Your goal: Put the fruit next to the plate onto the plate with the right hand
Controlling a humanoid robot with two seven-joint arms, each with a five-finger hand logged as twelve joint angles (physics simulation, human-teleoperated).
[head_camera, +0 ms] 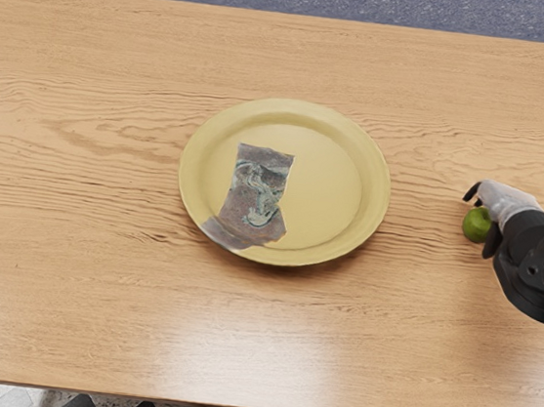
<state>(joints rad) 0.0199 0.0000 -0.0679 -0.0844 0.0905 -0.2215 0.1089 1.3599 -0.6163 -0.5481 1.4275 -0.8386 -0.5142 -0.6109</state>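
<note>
Bright, even, diffuse light, broad pale sheen on the counter [235, 352] just in front of the plate [352, 188], thin soft shadow hugging the plate's near rim, wood grain sharp throughout, counter edges straight and undistorted

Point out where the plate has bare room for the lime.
Bare: the right half of the plate, between the grey packet and the right rim, facing the right robot hand open at the lime. Crowded: left-centre, under the packet.
</note>
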